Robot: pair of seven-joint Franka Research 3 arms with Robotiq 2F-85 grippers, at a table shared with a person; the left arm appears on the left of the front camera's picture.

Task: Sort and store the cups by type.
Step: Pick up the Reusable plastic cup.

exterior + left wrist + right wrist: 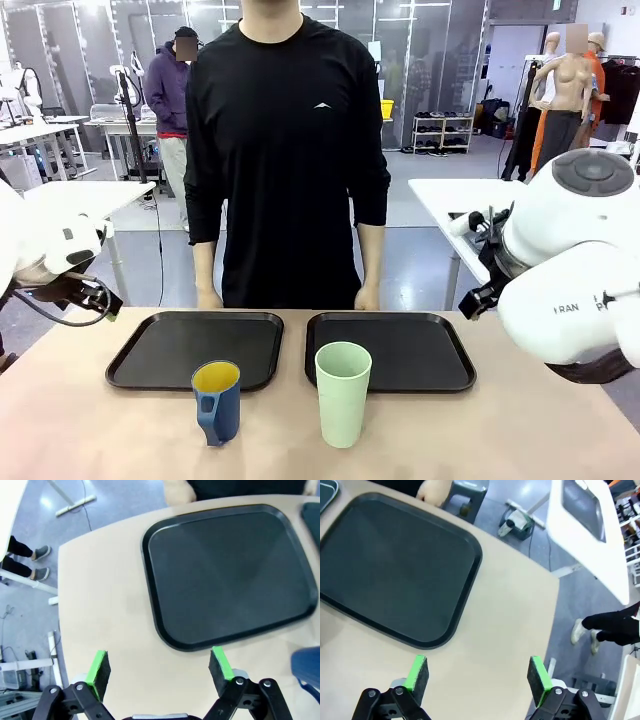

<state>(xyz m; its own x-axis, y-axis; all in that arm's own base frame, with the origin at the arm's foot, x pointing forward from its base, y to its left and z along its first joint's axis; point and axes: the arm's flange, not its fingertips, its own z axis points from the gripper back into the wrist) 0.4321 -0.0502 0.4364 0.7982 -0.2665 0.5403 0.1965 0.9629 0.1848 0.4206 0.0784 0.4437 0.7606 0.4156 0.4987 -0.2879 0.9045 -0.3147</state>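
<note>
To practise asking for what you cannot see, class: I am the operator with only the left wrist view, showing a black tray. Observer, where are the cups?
Observer: A tall pale mint-green plastic tumbler stands upright in front of the right black tray, not on it.
Operator: The blue shape at my edge?
Observer: A short dark blue plastic mug, yellow inside, upright in front of the left black tray.
Operator: The right claw?
Observer: The right claw is open and empty, over the table beside that right tray.
</note>
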